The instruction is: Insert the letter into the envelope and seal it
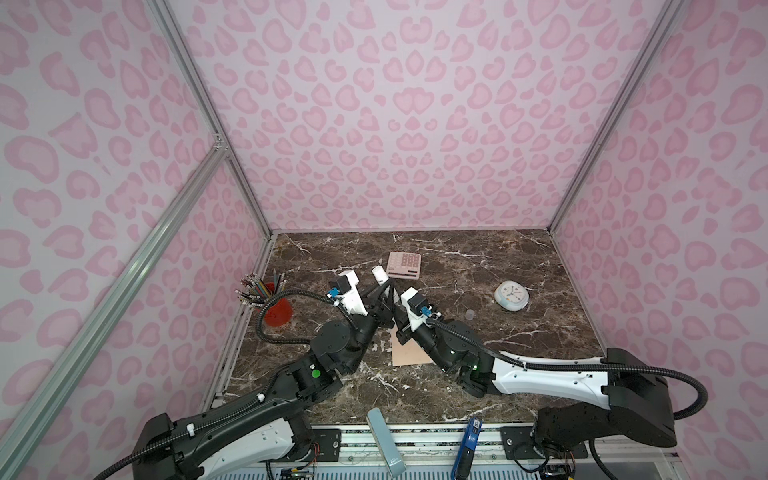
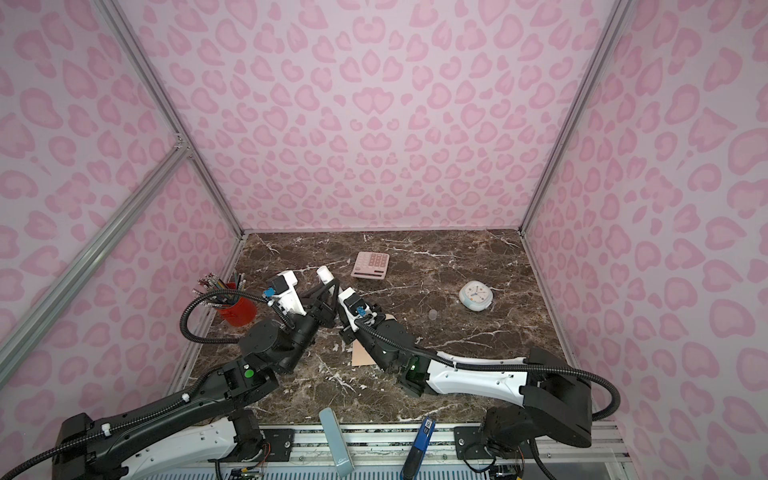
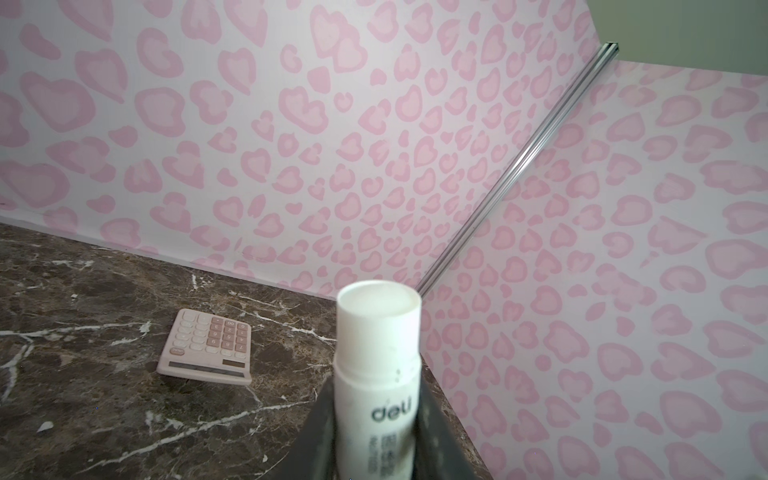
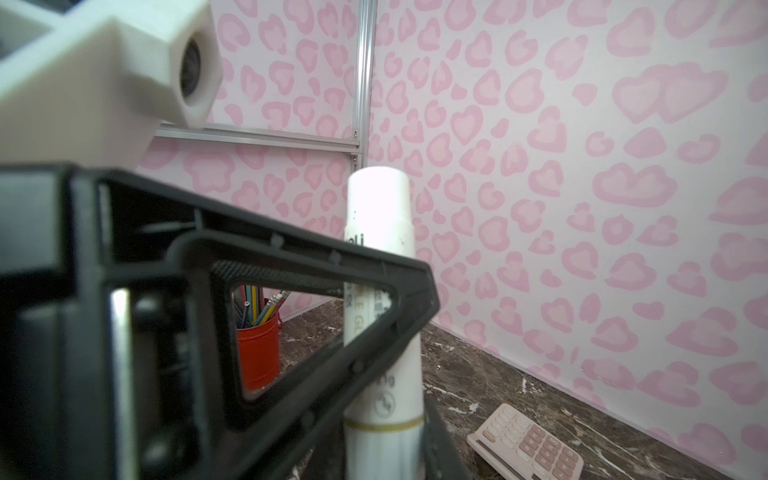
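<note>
Nearest, on the front rail, lie a grey-blue strip point(image 1: 386, 441) and, to its right, a blue tool point(image 1: 467, 446). On the surface point(image 1: 415, 399), by its left edge, a red cup point(image 1: 277, 313) stands full of pencils. Right of it the left gripper point(image 3: 376, 440) is raised over the middle of the surface, its jaws clamped on either side of a white glue stick point(image 3: 377, 332) that points up toward the back edge; in both top views the stick's end juts out past the fingers. The right gripper point(image 4: 384, 457) meets it from the other side, jaws pressed to the stick's lower end near a gold ring, so both grippers hold the one stick. Under the right arm the envelope point(image 1: 409, 353) lies flat between the middle and the front edge, mostly hidden by the arm; its flap cannot be made out. A pink calculator point(image 1: 404, 266) lies near the back edge, beyond the stick's tip. Further right a small clear cap point(image 1: 469, 314) sits alone, and a pale round clock point(image 1: 511, 296) lies toward the right edge
</note>
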